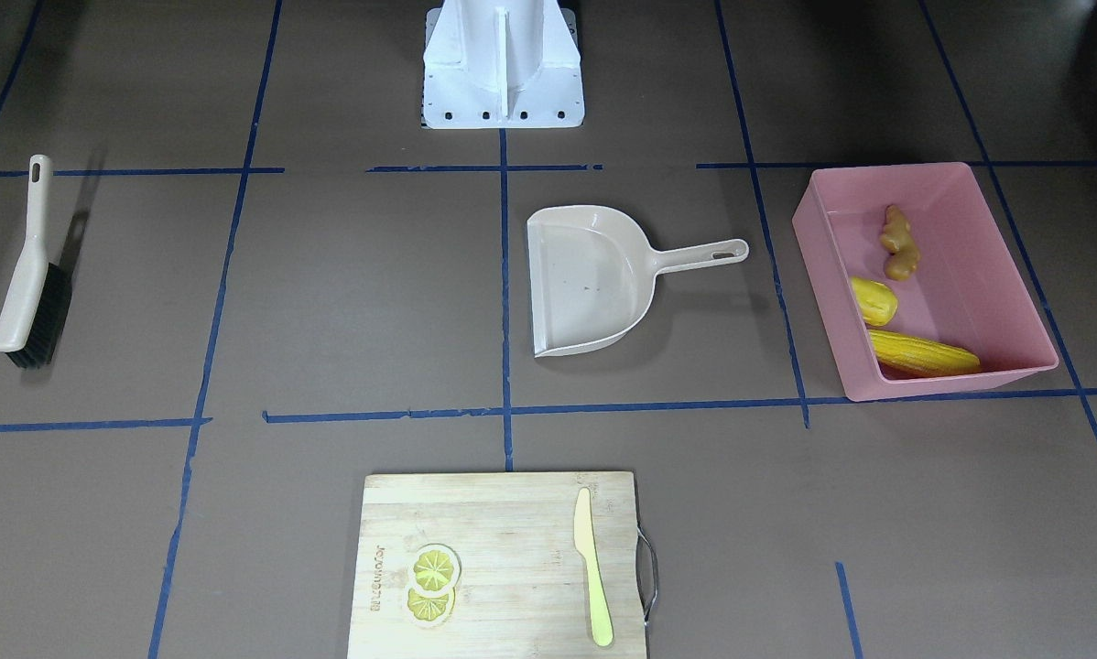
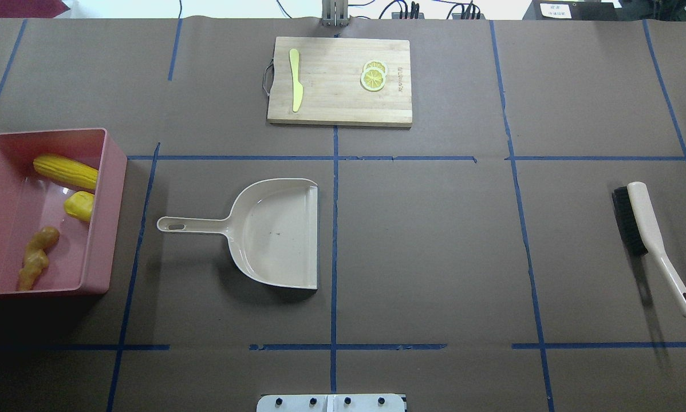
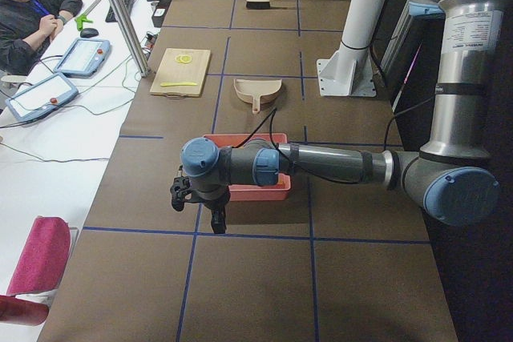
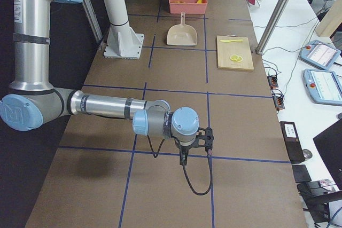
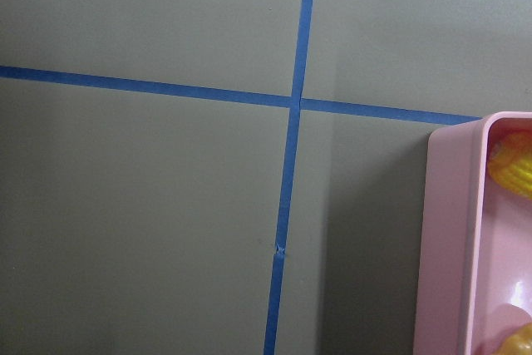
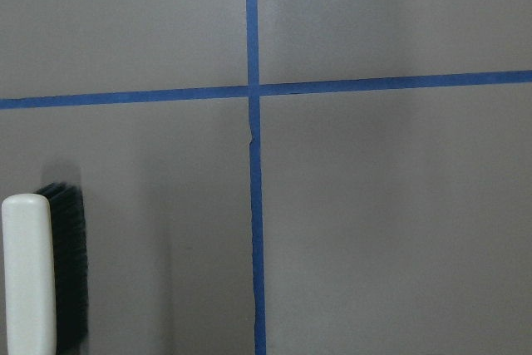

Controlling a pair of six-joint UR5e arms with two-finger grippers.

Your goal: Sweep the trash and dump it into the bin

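The pink bin (image 2: 113,217) stands at the table's left end in the overhead view. All three pieces of trash lie inside it: a corn cob (image 2: 65,170), a smooth yellow lump (image 2: 79,206) and a tan ginger root (image 2: 35,258). The left gripper (image 3: 180,194) shows only in the exterior left view, hovering beyond the bin's outer end; it is open. The right gripper (image 4: 207,138) shows only in the exterior right view, over bare table near that end; it is open too. A corner of the bin (image 5: 453,239) shows in the left wrist view.
An empty beige dustpan (image 2: 274,234) lies mid-table, its handle toward the bin. A brush (image 2: 646,234) lies at the far right, also seen as brush (image 6: 33,280). A cutting board (image 2: 337,109) with a knife (image 2: 295,80) and lemon slices (image 2: 373,75) sits at the far edge.
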